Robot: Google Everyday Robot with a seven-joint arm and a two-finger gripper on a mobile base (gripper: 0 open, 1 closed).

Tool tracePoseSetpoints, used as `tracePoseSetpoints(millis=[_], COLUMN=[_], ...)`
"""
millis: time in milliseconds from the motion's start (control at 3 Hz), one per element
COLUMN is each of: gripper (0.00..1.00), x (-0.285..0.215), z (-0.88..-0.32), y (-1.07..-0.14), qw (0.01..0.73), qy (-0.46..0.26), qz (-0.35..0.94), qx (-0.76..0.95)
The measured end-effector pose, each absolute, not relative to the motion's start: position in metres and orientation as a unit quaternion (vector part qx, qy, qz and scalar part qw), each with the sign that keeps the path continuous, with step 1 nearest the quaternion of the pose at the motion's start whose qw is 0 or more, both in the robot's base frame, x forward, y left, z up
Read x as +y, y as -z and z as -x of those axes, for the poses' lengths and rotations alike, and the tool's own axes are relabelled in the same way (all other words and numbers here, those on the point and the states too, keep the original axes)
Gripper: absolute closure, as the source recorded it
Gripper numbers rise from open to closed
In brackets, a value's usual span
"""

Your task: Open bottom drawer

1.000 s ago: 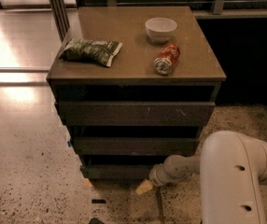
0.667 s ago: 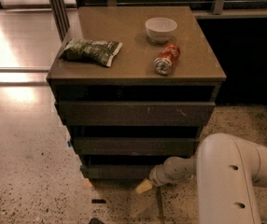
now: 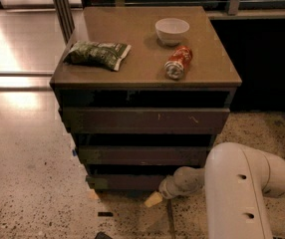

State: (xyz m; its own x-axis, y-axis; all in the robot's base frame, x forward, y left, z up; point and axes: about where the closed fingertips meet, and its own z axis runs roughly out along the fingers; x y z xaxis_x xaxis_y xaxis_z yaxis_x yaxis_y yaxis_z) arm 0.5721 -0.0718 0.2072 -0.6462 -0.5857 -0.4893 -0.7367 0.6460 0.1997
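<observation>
The bottom drawer [image 3: 127,182] is the lowest and narrowest of three dark-brown flat fronts in a cabinet. Its front sits near the floor, roughly in line with the drawers above. My white arm comes in from the lower right. My gripper [image 3: 155,198] is low, just in front of the bottom drawer's right half, with a pale fingertip [image 3: 152,199] pointing down-left near the floor. The middle drawer front [image 3: 142,155] and the widest top drawer front [image 3: 145,119] are above it.
On the cabinet top [image 3: 132,63] lie a green chip bag [image 3: 97,54], a white bowl [image 3: 172,30] and a red can on its side [image 3: 178,62]. Speckled floor surrounds the cabinet. A dark wall area is to the right and a metal post [image 3: 63,6] at the back left.
The arm has shifted slightly; the gripper stays low by the bottom drawer's right side. The drawers look unchanged.
</observation>
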Motion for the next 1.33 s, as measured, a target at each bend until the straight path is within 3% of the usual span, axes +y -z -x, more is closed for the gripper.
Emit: tracePoseSetpoints(millis=[667,1000,1333], gripper=[0.00,0.00,0.00], x=[-0.078,-0.077,-0.074], z=[-0.530,-0.530,-0.571], y=[-0.202,-0.206,-0.229], qw=[0.163,0.168,0.210], qy=[-0.205,-0.203,-0.181], qz=[0.374,0.374,0.383], qx=[0.890,0.889,0.881])
